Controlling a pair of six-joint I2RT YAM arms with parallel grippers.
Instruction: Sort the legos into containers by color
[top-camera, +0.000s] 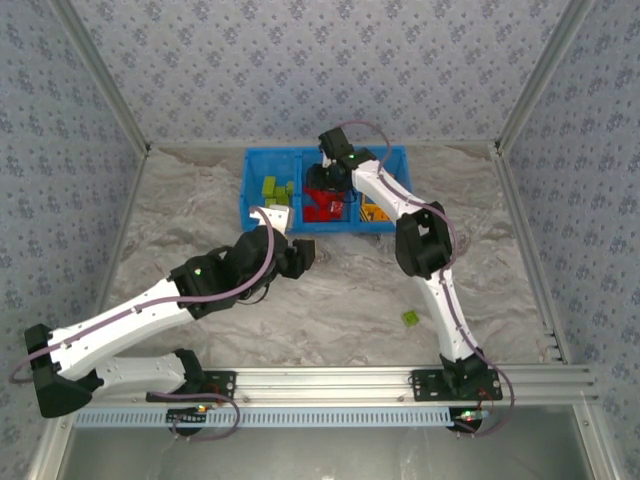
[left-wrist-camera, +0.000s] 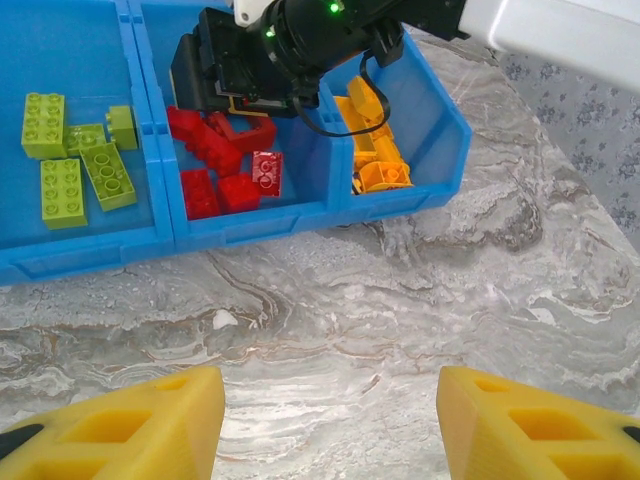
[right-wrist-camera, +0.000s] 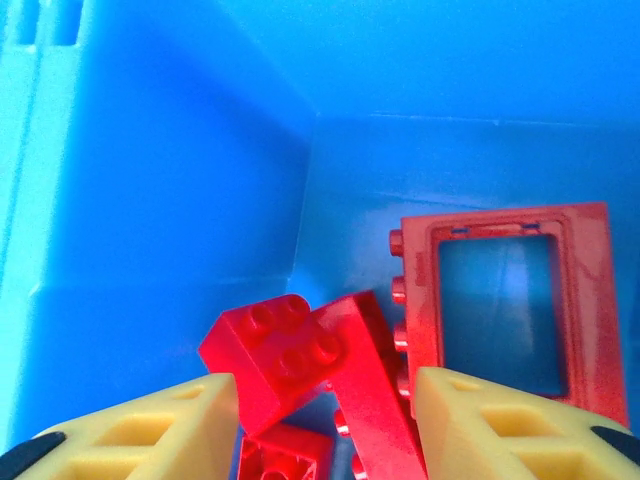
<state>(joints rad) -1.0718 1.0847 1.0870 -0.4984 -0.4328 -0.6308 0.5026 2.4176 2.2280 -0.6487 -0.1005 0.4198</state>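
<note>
The blue bin (left-wrist-camera: 250, 225) lies just ahead of the left gripper (left-wrist-camera: 330, 400), which hangs half open and empty over the table (left-wrist-camera: 400, 300). The right gripper (right-wrist-camera: 325, 390) sits inside the middle compartment (right-wrist-camera: 150, 200). Its jaws are parted around a red brick (right-wrist-camera: 270, 350), which seems already let go. The drop looks finished. The next move calls for fetching the lime green brick (top-camera: 410, 318), which lies well behind it.

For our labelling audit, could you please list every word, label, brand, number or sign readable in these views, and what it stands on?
No readable text in any view.
Studs of the red plastic bricks and lime green plastic bricks: any embossed mark is too small or blurred to read.
Long blue plastic bin: no label visible on the faces shown.
</note>
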